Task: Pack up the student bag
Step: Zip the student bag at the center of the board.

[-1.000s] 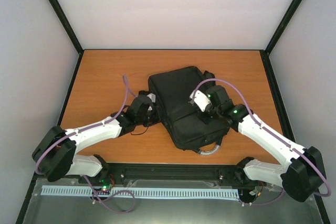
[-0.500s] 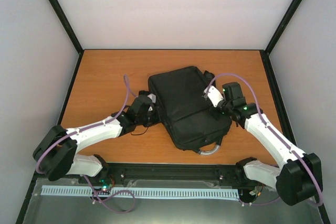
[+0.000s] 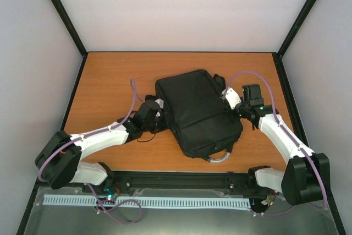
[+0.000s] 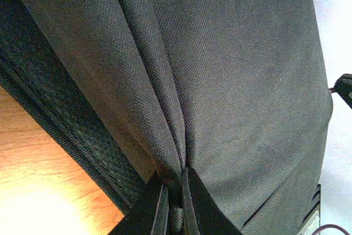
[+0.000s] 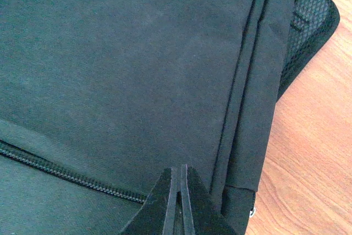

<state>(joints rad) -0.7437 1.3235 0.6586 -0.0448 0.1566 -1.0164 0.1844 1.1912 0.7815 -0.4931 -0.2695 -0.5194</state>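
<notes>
The student bag (image 3: pixel 195 108) is a large black fabric backpack lying flat in the middle of the table, its grey loop handle (image 3: pixel 219 158) at the near end. My left gripper (image 3: pixel 158 115) is at the bag's left edge and is shut on a pinched fold of its fabric (image 4: pixel 181 152); the jaws (image 4: pixel 175 196) squeeze the fold between them. My right gripper (image 3: pixel 234 109) is at the bag's right edge, shut on the pull of the front zip, near the end of the zip (image 5: pixel 66 174).
The orange wooden table (image 3: pixel 110 81) is walled on three sides. A black mesh strap (image 5: pixel 311 26) sticks out from under the bag at its far right corner. Bare wood (image 5: pixel 313 163) lies right of the bag. A black rail (image 3: pixel 181 179) runs along the near edge.
My right gripper has moved right and away, from over the bag's front pocket to the bag's right edge. The left gripper and the bag have stayed put.
</notes>
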